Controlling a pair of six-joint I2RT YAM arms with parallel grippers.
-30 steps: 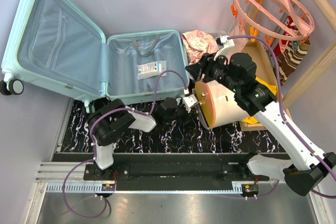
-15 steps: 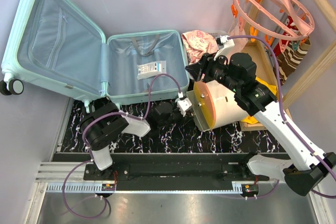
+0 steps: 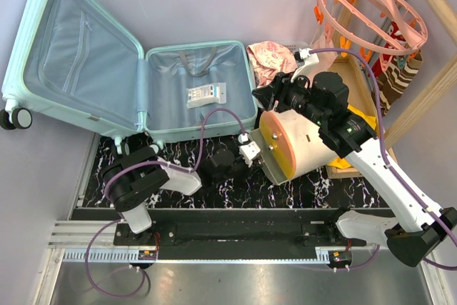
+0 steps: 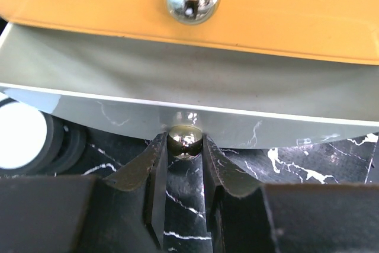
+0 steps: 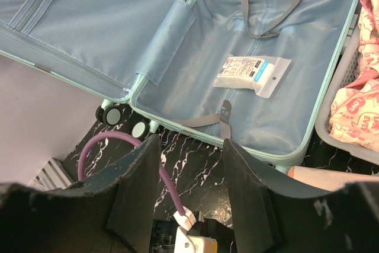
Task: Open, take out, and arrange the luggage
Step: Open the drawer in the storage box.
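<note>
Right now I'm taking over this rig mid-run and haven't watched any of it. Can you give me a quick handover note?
Left gripper: shut on a small chrome knob just below the orange end of the cream cylinder.
Right gripper: open and empty, pointing toward the open case.
Luggage: lies open at the back left with its lid leaning back. One white packet is in the base half.
Done: luggage opened.
Left: the packet is not yet taken out, and the arranging probably remains.
</note>
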